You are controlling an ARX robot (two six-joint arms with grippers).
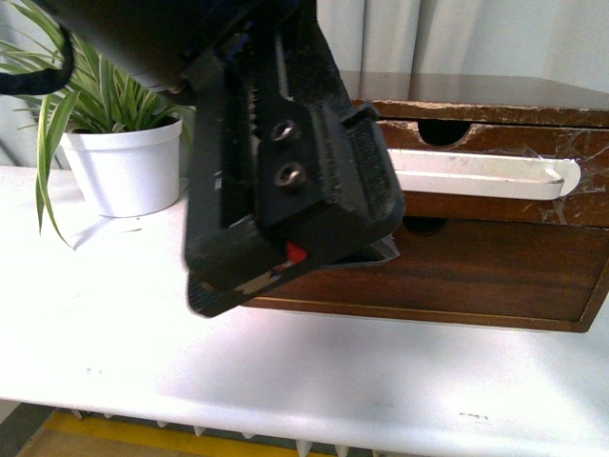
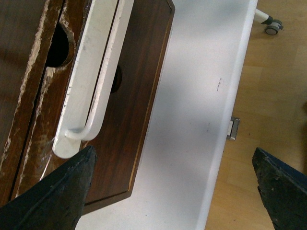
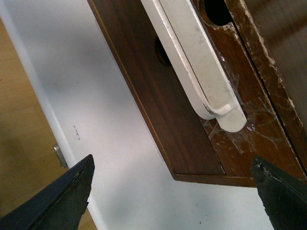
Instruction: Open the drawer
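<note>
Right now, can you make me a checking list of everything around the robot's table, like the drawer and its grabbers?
Surface: white table, a few small dark specks.
Job's things: drawer with a taped white handle; front scuffed, looks shut.
Clutter: plant in a white pot at the table's left; plain drawer below the handled one.
Grippers: left gripper jaws wide open, one close to the handle's end, holding nothing; right gripper jaws wide open, holding nothing.
Cables: black cable looped in front of the plant's leaves.
Surroundings: curtain behind, wooden floor, caster wheel.
</note>
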